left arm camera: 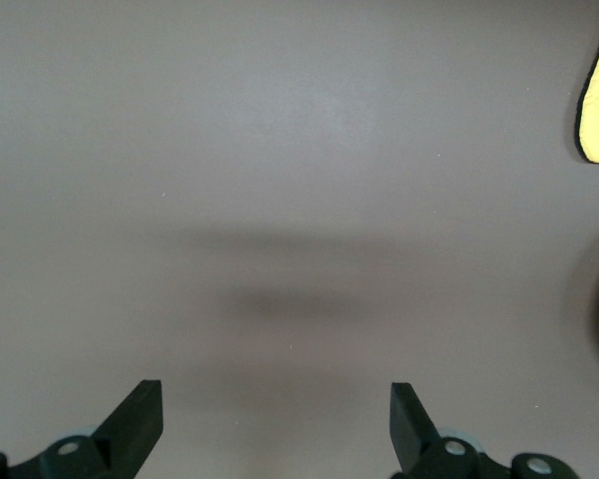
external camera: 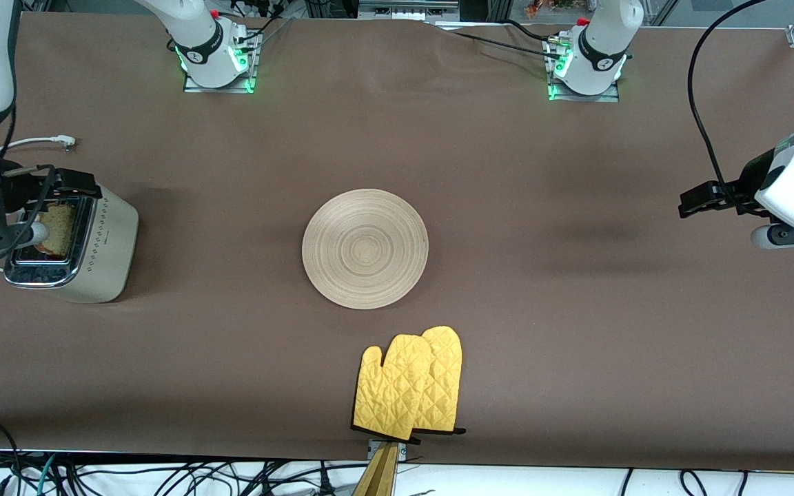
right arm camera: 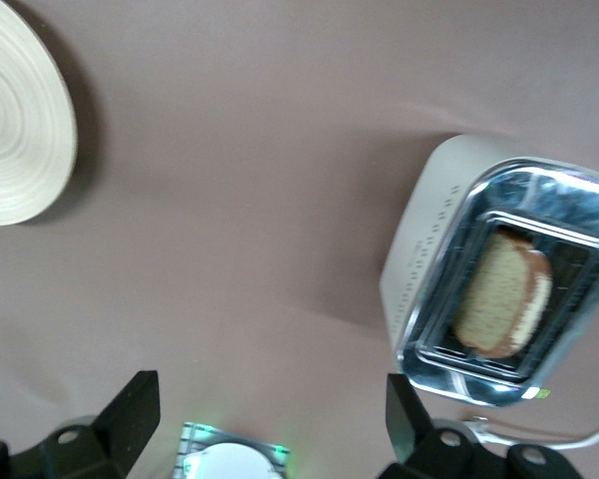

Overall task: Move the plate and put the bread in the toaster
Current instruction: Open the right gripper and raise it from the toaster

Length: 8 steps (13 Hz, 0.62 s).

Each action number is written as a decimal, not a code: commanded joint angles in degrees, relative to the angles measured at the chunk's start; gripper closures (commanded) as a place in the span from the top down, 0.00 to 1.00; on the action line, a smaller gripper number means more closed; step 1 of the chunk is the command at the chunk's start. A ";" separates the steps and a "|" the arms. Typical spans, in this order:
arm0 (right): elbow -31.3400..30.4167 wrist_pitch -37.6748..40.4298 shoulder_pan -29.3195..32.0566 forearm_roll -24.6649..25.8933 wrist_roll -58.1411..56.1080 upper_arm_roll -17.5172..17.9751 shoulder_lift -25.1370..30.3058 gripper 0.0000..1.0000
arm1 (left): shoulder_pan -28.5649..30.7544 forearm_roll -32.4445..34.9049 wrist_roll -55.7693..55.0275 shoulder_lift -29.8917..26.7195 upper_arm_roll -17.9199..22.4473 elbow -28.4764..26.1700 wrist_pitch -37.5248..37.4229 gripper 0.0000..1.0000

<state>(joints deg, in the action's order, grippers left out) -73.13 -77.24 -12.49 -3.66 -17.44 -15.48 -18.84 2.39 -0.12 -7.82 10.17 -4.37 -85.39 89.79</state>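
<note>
The right tool hangs in the air just over the toaster. Its two black fingers are spread wide apart, and there is nothing between them. It holds nothing.

The toaster sits under this tool, at the right arm's end of the surface. It is a cream box with a shiny silver top. A row of small dots runs along its side. The bread is down in the toaster's slot, below the right tool. It is a light brown slice with a darker crust, and it leans a little in the slot. A white cord lies on the surface close by the toaster.

The plate is well apart from both tools. It lies flat in the middle of the surface, between the two arms. It is round and pale, with rings in the wood. Nothing is on it.

The left tool hangs in the air over the bare brown surface at the left arm's end. Its fingers are wide apart too, and it holds nothing.

Two yellow oven mitts lie on the surface, nearer to the front camera than the plate. They are far from both tools.
</note>
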 commanded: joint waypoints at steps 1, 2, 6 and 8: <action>-3.67 -3.25 8.07 3.05 9.73 10.45 4.41 1.00 | 0.33 -0.67 0.79 -0.85 -0.11 -0.47 -0.05 1.00; -4.81 -4.31 10.27 3.22 17.01 13.43 5.64 1.00 | 0.33 -0.67 0.79 -0.85 -0.11 -0.47 -0.05 1.00; -7.19 -4.50 11.08 3.22 30.72 15.13 11.79 1.00 | 0.33 -0.67 0.79 -0.85 -0.11 -0.47 -0.05 1.00; -10.26 -4.84 11.17 3.31 24.68 15.39 14.08 1.00 | 0.33 -0.67 0.79 -0.85 -0.11 -0.47 -0.05 1.00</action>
<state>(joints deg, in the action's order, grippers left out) -77.60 -80.60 -2.58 -1.11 10.51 -1.48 -9.27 2.39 -0.12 -7.82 10.17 -4.38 -85.40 89.79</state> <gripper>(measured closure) 0.000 0.000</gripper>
